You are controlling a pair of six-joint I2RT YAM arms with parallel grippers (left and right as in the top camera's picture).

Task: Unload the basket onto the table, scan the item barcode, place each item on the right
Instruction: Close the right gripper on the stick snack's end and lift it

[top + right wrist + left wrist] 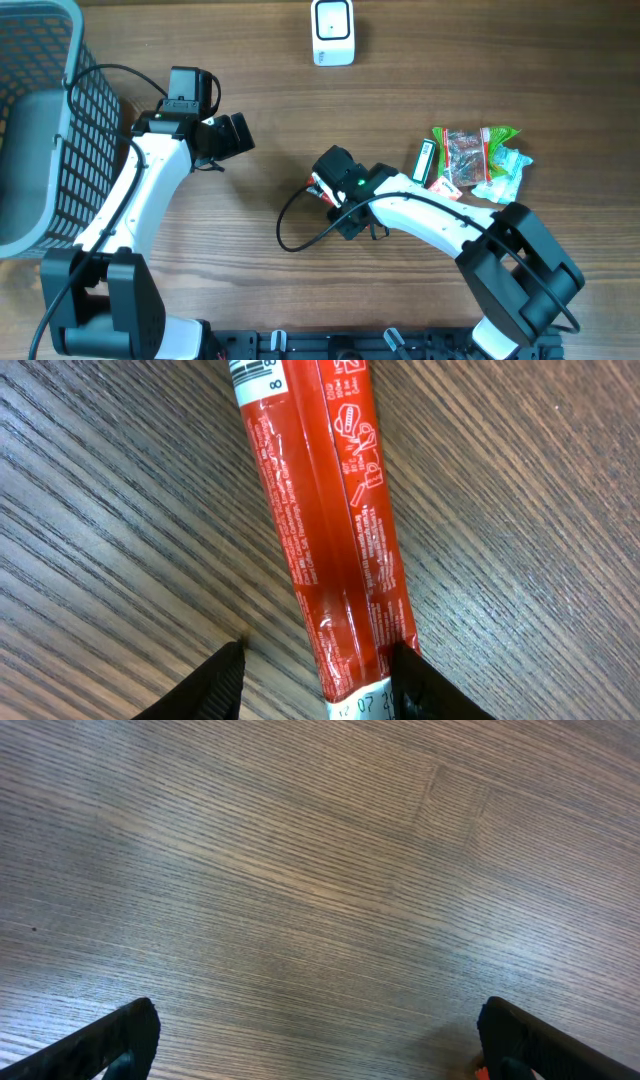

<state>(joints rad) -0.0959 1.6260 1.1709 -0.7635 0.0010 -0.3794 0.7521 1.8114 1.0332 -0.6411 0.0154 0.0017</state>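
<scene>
right hand (318, 665) spread astride red packet (330, 540), barcode (258, 372) only in wrist view; left hand (318, 1028) agape

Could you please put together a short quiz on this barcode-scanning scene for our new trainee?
1. True or false: the left gripper hangs open over the bare wooden table.
2. What lies between the fingers of the right gripper? A) a long red plastic packet; B) a white box; C) a green bag.
3. Fill in: the grey mesh basket stands on the robot's ____ side.
Key: 1 true; 2 A; 3 left.
</scene>
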